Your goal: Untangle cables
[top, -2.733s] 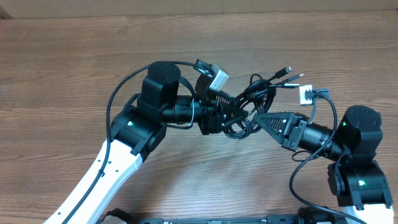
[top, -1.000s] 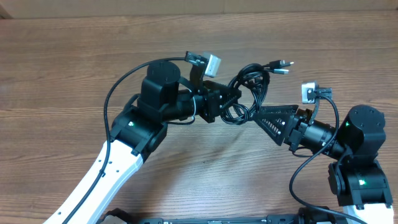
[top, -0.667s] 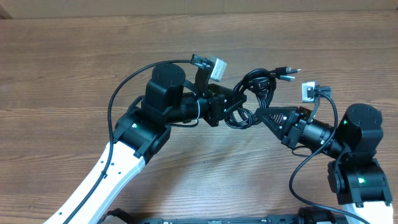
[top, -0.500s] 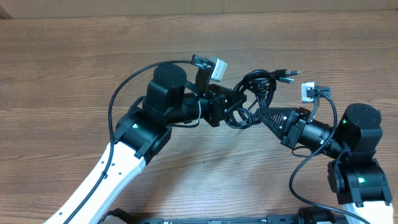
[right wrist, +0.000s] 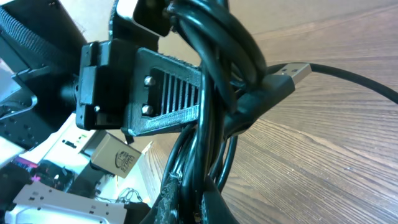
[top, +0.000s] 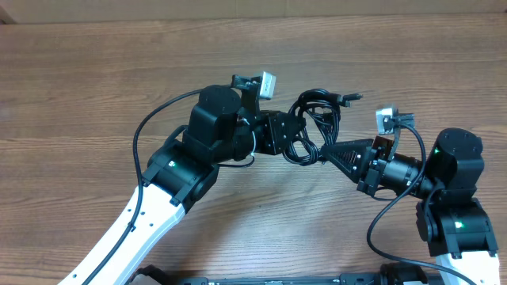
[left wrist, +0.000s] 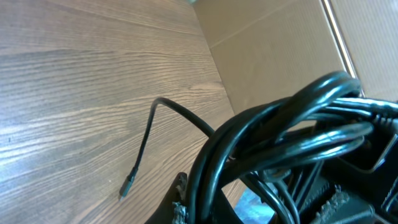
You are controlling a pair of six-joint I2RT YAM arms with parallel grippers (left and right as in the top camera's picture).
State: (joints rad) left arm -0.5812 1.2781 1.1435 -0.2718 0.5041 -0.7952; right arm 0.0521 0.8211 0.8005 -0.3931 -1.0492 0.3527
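The wooden table [top: 95,95] fills the overhead view. The left arm [top: 170,170], white below and black at the wrist, reaches up from the lower left toward the middle. The right arm [top: 451,198] comes in from the lower right, and the two meet nose to nose above the table's middle. The left gripper [top: 297,134] is clenched on the cables [top: 315,107], and the right gripper [top: 323,150] is clenched on the same bundle from the other side, its tips just beside the left one's. The cables hang as one knotted black clump of loops between the two grippers, lifted off the wood (the left wrist view shows the table surface well below them). In the right wrist view several strands run together down into that gripper, crossing in front of the left gripper's ribbed side. A small plug [top: 348,98] sticks out of the clump to the right, clear of both grippers, its tip touching nothing
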